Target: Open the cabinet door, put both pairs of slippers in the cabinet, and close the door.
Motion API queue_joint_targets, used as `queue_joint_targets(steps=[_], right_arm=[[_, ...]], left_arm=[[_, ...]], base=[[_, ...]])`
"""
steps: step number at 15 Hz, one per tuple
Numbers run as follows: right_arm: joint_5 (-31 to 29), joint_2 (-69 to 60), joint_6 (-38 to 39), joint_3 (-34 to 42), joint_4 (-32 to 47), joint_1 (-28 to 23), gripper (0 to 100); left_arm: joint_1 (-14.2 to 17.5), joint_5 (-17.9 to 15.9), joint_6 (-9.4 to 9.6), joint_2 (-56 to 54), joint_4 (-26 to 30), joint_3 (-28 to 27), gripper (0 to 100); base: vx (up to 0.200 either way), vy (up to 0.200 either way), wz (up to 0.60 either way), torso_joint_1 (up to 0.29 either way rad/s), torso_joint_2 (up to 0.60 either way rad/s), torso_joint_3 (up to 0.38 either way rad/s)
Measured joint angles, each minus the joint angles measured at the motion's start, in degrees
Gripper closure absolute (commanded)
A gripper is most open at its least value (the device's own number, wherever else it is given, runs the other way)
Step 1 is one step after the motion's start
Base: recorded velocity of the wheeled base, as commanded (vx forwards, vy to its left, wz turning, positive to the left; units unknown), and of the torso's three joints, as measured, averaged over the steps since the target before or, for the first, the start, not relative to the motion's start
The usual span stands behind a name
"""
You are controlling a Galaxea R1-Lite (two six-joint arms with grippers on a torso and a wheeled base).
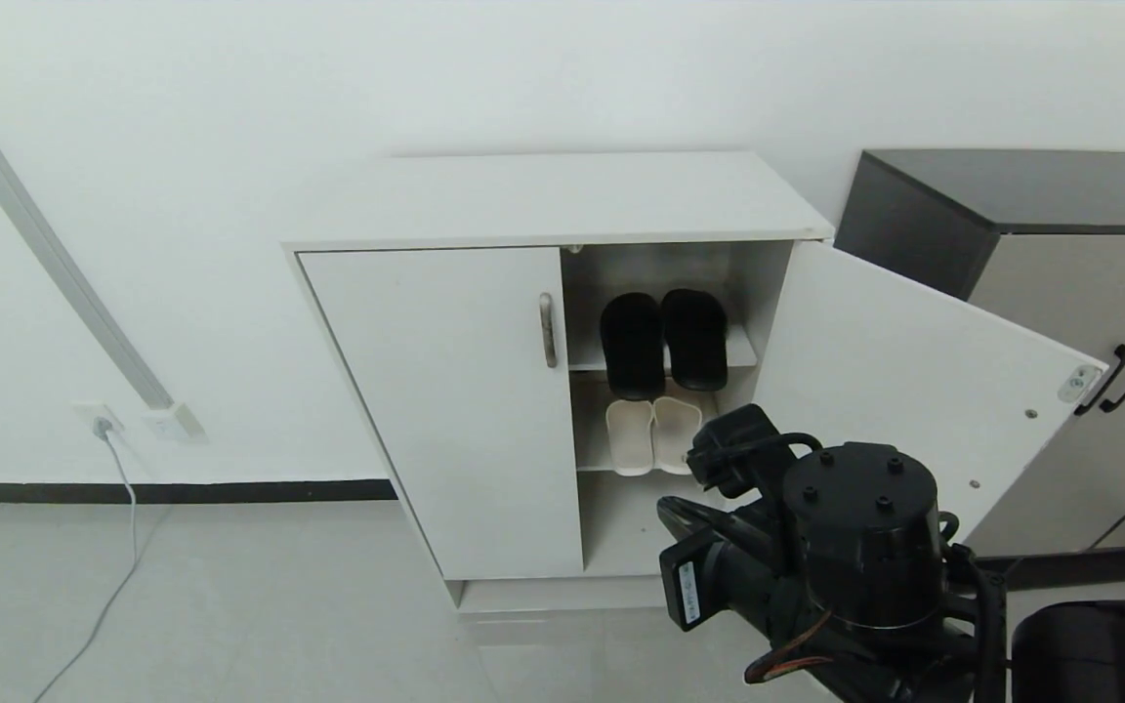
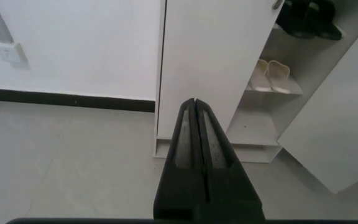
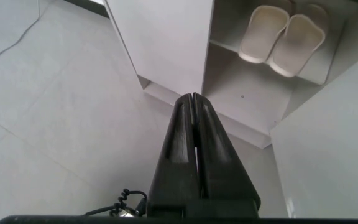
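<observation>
Black slippers (image 1: 665, 342) and white slippers (image 1: 653, 434) shelved; the open door (image 1: 904, 391) hangs to my right, nearest my right gripper (image 3: 194, 99), pinched together empty like my left gripper (image 2: 194, 106).

White cabinet (image 1: 445, 391), silver handle (image 1: 548, 330). Black slippers (image 1: 633, 344), cream slippers (image 1: 631, 434) at their 6 o'clock. Grey unit (image 1: 1041, 264) at 3 o'clock, dark top. Black baseboard (image 1: 162, 490). Pale grey floor (image 1: 260, 615).

Black slippers (image 1: 663, 342) sit side by side on the upper shelf (image 1: 741, 350). The white slippers (image 1: 652, 434) rest on the middle shelf (image 1: 590, 441), and the cabinet (image 1: 445, 391) stands on the floor (image 1: 230, 605).
</observation>
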Motion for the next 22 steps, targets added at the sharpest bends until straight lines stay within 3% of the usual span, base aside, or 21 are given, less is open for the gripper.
queue_joint_targets(steps=[15,19,22], right_arm=[[0.4,-0.1,-0.3,0.5,0.0,-0.5,100],[0.4,-0.3,-1.1,1.1,0.0,-0.7,100],[0.5,-0.7,-1.4,1.4,0.0,-0.7,100]], left_arm=[[0.0,0.1,0.04,0.0,-0.1,0.0,100],[0.0,0.1,0.01,0.0,0.0,0.0,100],[0.0,0.1,0.04,0.0,0.0,0.0,100]], base=[[0.0,0.0,0.0,0.221,-0.53,-0.309],[0.0,0.0,0.0,0.027,-0.06,-0.032],[0.0,0.0,-0.6,-0.001,-0.01,0.002]])
